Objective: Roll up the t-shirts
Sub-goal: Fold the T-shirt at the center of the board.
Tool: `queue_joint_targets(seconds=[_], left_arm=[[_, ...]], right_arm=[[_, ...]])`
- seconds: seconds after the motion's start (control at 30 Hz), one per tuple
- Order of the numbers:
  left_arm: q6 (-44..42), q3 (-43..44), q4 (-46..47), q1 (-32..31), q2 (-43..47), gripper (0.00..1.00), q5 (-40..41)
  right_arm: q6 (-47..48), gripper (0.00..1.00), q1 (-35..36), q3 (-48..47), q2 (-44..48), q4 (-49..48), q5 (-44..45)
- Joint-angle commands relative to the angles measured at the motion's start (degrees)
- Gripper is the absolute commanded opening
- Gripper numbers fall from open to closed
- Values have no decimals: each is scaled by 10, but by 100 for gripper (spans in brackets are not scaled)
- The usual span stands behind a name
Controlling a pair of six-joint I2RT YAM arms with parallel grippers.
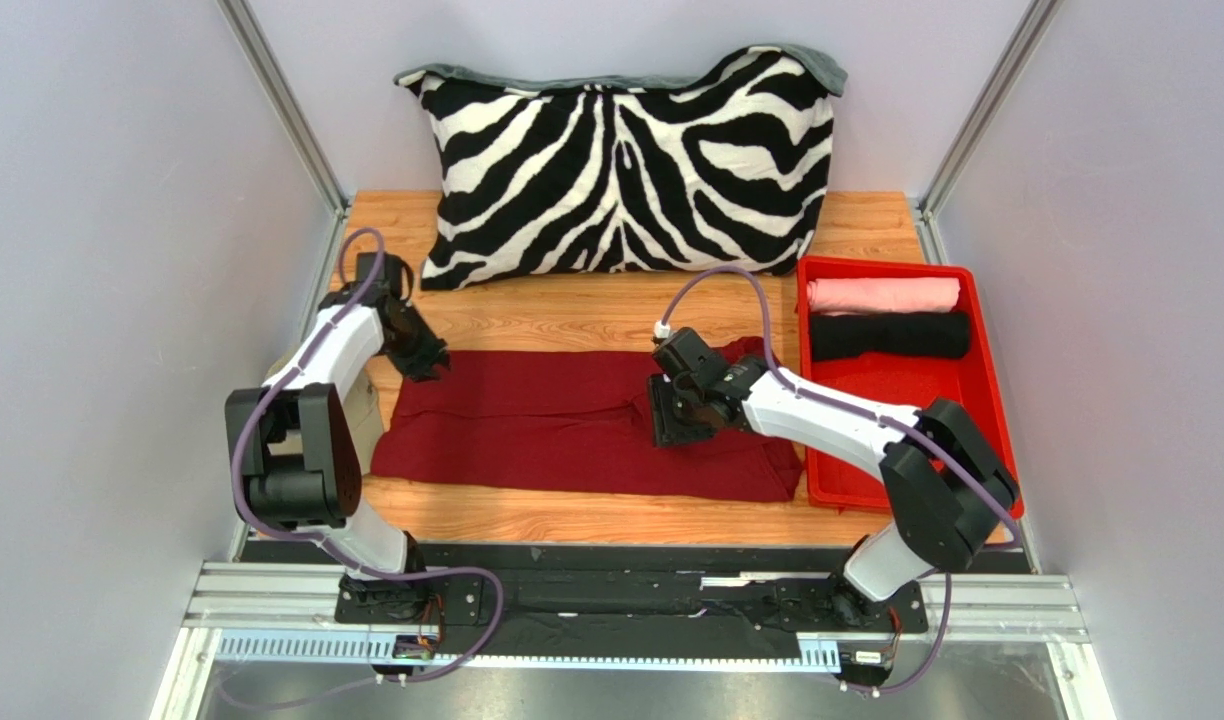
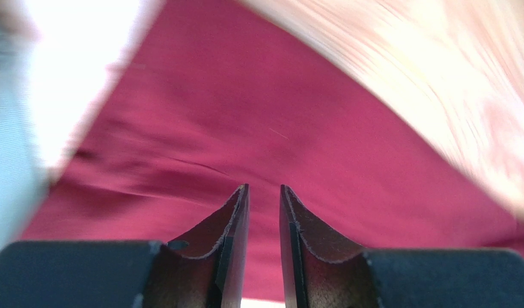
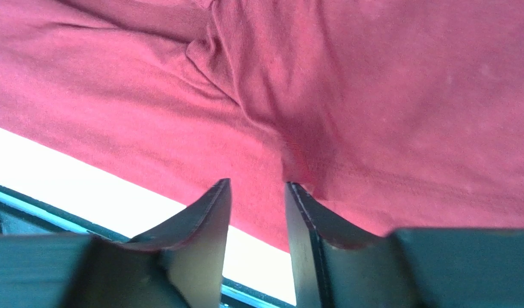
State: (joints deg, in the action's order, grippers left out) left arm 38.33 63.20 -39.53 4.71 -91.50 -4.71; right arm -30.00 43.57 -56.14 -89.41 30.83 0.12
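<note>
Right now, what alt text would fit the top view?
A maroon t-shirt lies flat on a wooden table, the left gripper at its far-left corner, the right gripper on its right half. A red tray holds a rolled pink shirt and black shirt; a zebra pillow stands behind.

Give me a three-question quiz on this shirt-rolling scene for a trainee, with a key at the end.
1. True or false: the maroon t-shirt already lies in the red tray.
2. What stands at the far end, beyond the maroon t-shirt? A) a zebra-striped pillow B) a cardboard box C) a bucket
3. How many rolled shirts lie in the red tray?

Key
1. False: it lies spread on the wood, to the left of the tray.
2. A
3. Two: the pink roll and the black roll, side by side.
</note>
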Motion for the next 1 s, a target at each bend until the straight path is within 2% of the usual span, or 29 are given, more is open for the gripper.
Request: queue_joint_targets(seconds=[0.0,0.07,0.1,0.17,0.3,0.4,0.67,0.97], left_arm=[[-66,12,25,-96,46,32,-89],[-62,10,35,-144,55,34,-94],[-59,12,40,-195,58,36,-84],[-37,21,47,-245,51,37,-76],[15,41,73,-369,13,38,-61],[53,61,75,-427,-18,38,-36],[137,73,115,-529,-81,46,-15],[169,97,116,-559,-122,46,14]], right_arm=[[-3,43,3,2,56,38,104],[-6,43,-8,3,87,55,145],[-8,44,-15,6,95,68,175],[-13,45,-51,23,117,71,187],[-16,45,-118,59,147,65,161],[-9,45,-161,80,157,57,134],[12,45,-242,118,175,40,98],[21,44,-279,159,170,21,81]])
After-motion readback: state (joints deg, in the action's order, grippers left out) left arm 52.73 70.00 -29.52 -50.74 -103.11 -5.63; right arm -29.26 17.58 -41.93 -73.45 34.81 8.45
